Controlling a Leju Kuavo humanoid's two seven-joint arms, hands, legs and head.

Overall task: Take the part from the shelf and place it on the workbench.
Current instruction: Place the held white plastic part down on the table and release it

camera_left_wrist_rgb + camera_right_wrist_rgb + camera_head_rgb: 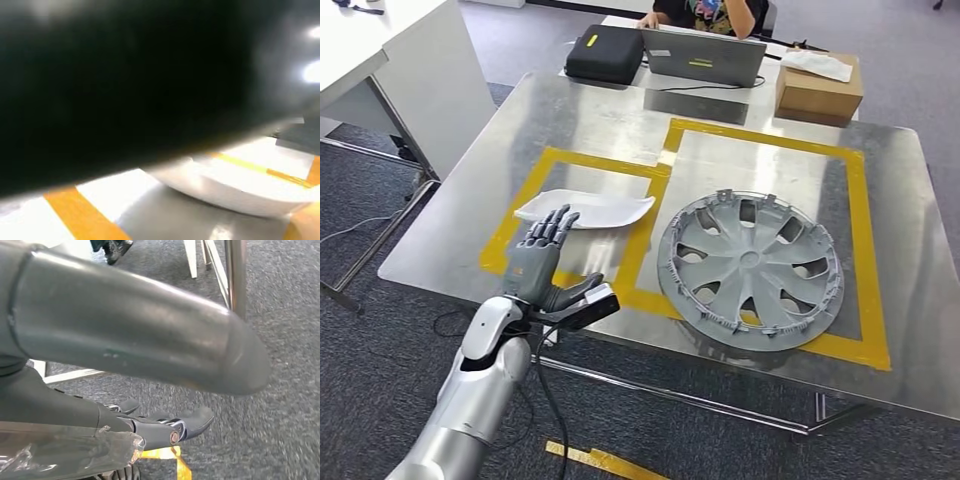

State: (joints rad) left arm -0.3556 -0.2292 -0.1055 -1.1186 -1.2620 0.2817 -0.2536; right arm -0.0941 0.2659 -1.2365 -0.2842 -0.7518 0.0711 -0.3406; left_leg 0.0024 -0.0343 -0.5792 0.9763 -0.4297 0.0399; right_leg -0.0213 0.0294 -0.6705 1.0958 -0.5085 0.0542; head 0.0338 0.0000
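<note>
One steel worktop [546, 110] is seen, marked with two yellow tape frames [546, 160]. One white curved part [584, 209] and one grey wheel cover [750, 268] are laid on it. Behind, one laptop [703, 57], one black case [605, 54] and one cardboard box [818, 92] are counted. One person [705, 12] is seated there. Two robot hands are shown: the left hand [544, 262] and the right hand [151, 427].

White elongated curved part [586, 209], lying flat on the steel workbench [569, 120], inside the left yellow-taped rectangle [546, 160]
</note>
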